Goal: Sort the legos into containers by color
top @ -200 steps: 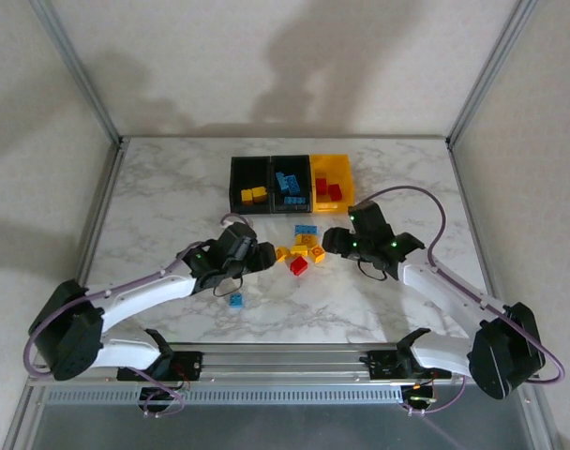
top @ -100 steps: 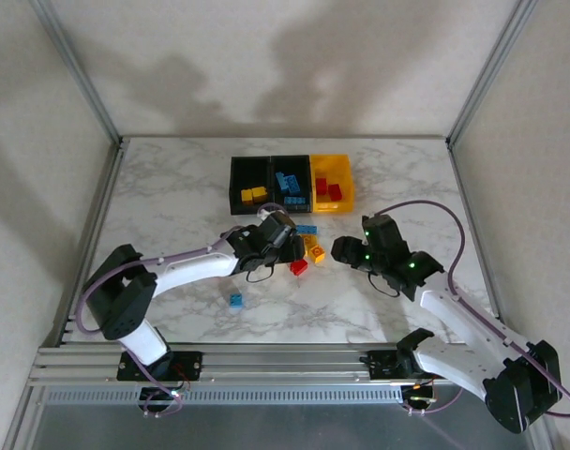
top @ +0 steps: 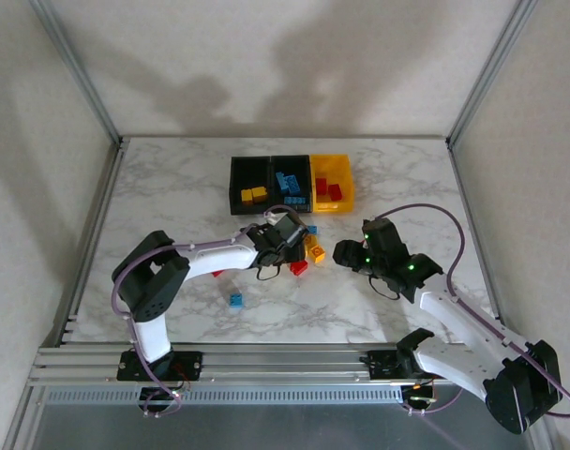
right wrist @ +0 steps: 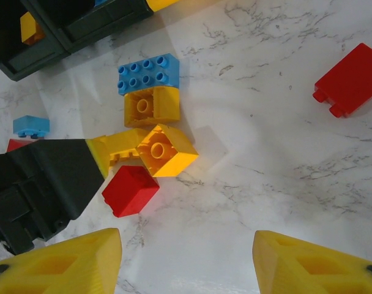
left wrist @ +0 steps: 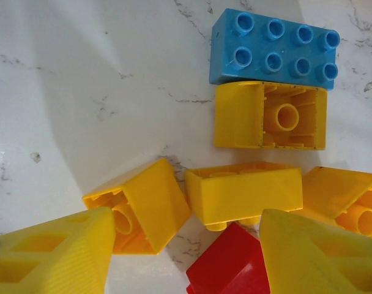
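Observation:
Loose legos lie in a pile at mid-table: a blue brick [left wrist: 275, 49], several yellow bricks [left wrist: 244, 193] and a red brick [left wrist: 229, 263]. My left gripper [left wrist: 186, 266] hovers open over this pile [top: 308, 251], the red brick's corner lying between its fingertips [left wrist: 51, 254] without being clamped. My right gripper [right wrist: 186, 263] stands open over bare marble, just right of the pile, with the red brick [right wrist: 130, 190] ahead of it. The containers [top: 290, 185] sit behind: a black bin with yellow bricks [top: 252, 194], a black bin with blue ones [top: 287, 182], and a yellow bin with red ones [top: 328, 190].
A lone blue brick [top: 236, 300] lies near the left arm, with a red one [top: 217, 273] beside the arm's link. Another red brick [right wrist: 348, 79] lies apart on the marble in the right wrist view. The left gripper's black body [right wrist: 39, 190] crowds the pile's left side.
My left arm has stretched forward and right, bringing its gripper over the pile. The right gripper has drawn back a little to the right.

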Robot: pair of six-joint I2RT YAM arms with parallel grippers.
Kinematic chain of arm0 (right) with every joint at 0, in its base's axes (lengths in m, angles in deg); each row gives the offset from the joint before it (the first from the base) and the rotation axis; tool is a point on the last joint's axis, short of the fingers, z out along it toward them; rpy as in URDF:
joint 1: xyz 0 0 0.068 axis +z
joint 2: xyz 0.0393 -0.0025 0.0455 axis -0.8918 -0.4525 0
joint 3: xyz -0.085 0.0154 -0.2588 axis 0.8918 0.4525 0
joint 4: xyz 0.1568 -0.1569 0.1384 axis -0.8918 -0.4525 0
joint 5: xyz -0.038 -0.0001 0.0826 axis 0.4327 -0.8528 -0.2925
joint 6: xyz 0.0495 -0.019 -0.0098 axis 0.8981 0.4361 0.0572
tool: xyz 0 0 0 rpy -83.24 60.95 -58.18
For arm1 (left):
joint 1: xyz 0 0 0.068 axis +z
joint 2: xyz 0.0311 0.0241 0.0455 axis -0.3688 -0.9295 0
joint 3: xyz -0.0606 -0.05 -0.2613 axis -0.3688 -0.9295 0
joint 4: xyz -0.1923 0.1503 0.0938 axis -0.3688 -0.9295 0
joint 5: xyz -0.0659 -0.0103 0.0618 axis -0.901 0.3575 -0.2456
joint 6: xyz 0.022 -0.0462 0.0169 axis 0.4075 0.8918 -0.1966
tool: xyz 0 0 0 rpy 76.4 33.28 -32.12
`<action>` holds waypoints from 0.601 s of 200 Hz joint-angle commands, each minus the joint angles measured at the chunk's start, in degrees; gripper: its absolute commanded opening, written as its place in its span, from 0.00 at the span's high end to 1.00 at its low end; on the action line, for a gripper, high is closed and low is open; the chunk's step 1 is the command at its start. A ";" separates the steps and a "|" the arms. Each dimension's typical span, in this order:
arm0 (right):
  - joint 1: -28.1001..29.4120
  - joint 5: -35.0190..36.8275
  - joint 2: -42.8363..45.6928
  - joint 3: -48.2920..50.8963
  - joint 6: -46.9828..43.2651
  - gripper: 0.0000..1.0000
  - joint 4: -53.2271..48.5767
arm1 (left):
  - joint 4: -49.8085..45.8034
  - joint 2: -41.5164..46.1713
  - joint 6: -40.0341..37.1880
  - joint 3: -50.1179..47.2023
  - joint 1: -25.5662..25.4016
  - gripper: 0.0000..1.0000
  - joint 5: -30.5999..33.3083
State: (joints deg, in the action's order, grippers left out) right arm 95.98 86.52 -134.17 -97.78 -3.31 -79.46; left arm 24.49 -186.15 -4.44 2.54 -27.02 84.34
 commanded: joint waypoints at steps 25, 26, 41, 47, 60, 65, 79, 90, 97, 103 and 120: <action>-0.45 0.34 -0.46 1.17 -0.08 0.41 0.92 | -2.90 -2.17 -1.03 4.14 -0.37 0.31 1.29; -0.45 0.33 -0.48 1.17 -0.08 0.41 0.92 | -3.00 -2.15 -0.90 4.14 -0.38 0.31 1.40; -0.45 0.06 -0.43 1.44 0.04 0.41 1.28 | -2.89 -1.56 0.45 2.99 -0.38 0.32 3.00; -0.45 0.05 -0.48 1.52 0.10 0.41 1.39 | -2.61 -1.07 0.88 2.39 -0.40 0.33 3.73; -0.52 -0.03 -0.46 1.79 0.10 0.41 1.51 | -2.70 -0.31 1.39 1.43 -0.29 0.34 5.23; -0.54 -0.11 -0.49 1.87 0.11 0.41 1.48 | -3.14 -0.34 1.45 1.41 -0.21 0.34 5.69; -0.53 -0.12 -0.42 1.90 0.07 0.41 1.55 | -3.84 -0.51 1.67 1.09 -0.03 0.37 6.74; -0.47 -0.21 -0.42 1.93 0.05 0.41 1.66 | -3.32 -0.54 1.90 0.34 0.21 0.39 6.88; -0.54 -0.30 -0.43 1.97 0.01 0.41 1.72 | -3.28 -0.62 2.40 -0.02 0.40 0.41 7.27; -0.49 -0.30 -0.45 2.06 0.09 0.41 1.82 | -3.19 -0.63 2.77 -0.37 0.50 0.42 7.93; -0.53 -0.71 -0.55 2.50 0.27 0.41 2.19 | -1.90 -0.30 3.58 -1.92 0.97 0.42 8.70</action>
State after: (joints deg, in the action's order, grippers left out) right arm 95.87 86.43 -134.39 -96.23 -3.31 -78.37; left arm 23.03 -187.13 -2.83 2.96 -26.76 89.65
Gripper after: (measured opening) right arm 0.588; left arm 0.580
